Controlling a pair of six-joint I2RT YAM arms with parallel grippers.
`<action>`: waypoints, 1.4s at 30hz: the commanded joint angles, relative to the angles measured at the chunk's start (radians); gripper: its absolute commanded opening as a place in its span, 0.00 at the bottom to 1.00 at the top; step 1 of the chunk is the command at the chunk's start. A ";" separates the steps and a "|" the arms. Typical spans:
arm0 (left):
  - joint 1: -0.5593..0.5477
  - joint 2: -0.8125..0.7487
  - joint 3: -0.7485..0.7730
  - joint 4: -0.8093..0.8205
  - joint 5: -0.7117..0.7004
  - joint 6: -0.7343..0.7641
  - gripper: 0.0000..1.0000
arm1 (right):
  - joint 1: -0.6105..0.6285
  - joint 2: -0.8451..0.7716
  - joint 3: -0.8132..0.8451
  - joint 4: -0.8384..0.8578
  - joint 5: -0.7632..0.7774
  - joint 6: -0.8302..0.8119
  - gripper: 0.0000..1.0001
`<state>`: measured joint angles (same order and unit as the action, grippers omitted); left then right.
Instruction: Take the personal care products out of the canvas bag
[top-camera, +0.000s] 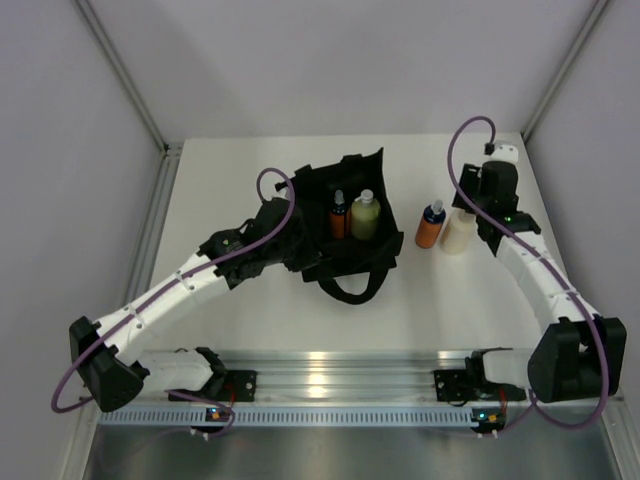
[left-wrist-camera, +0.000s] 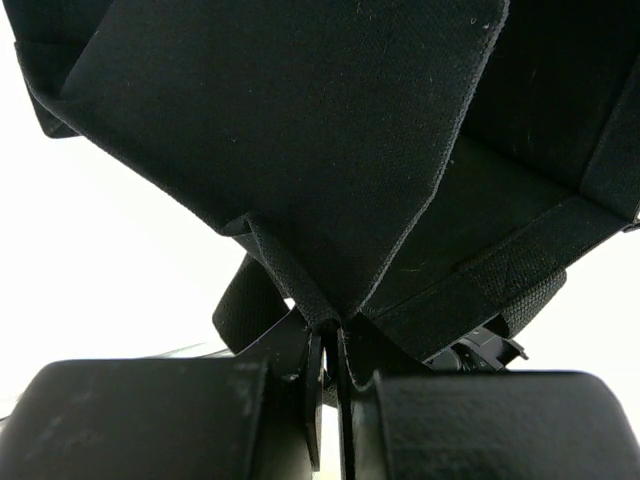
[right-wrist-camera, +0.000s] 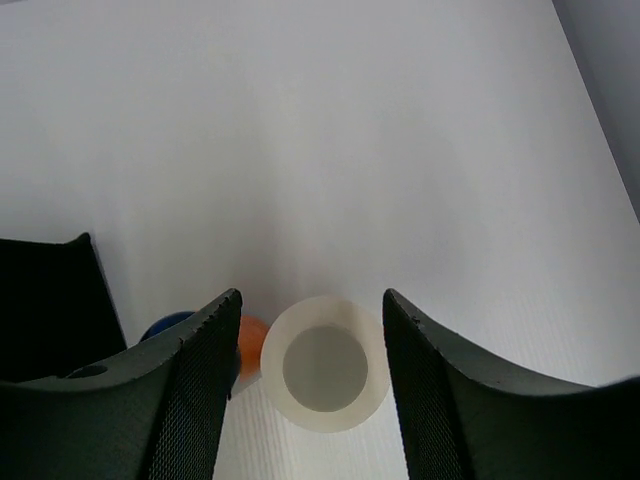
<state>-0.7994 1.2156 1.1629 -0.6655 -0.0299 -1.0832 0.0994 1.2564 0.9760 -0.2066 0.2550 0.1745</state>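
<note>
The black canvas bag (top-camera: 312, 190) stands open at mid-table. Inside it stand a slim orange bottle (top-camera: 338, 216) and a rounded yellow-green bottle (top-camera: 365, 217). My left gripper (top-camera: 291, 240) is shut on the bag's left fabric edge (left-wrist-camera: 300, 130), which is pinched between the jaws (left-wrist-camera: 330, 345). To the right of the bag, an orange bottle with a blue cap (top-camera: 431, 227) and a cream-white cylinder (top-camera: 459, 232) stand on the table. My right gripper (right-wrist-camera: 312, 296) is part open above the cream cylinder (right-wrist-camera: 325, 363), clear of it. The orange bottle (right-wrist-camera: 250, 340) is just left of it.
The bag's loop handle (top-camera: 352, 288) lies on the table toward the arms. Grey walls enclose the white table (top-camera: 250, 310) at the back and on both sides. A metal rail (top-camera: 340, 375) runs along the near edge.
</note>
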 joint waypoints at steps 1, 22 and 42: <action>-0.007 -0.013 0.032 0.003 0.059 -0.006 0.00 | -0.010 -0.041 0.118 -0.011 -0.064 -0.007 0.57; -0.007 0.005 0.044 0.004 0.041 -0.023 0.00 | 0.629 0.112 0.674 -0.358 -0.017 0.121 0.46; -0.007 0.018 0.073 0.004 0.024 -0.024 0.00 | 0.737 0.431 0.744 -0.380 0.176 0.158 0.47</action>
<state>-0.7994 1.2358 1.1988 -0.6743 -0.0425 -1.1053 0.8268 1.6756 1.6722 -0.5968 0.3729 0.3485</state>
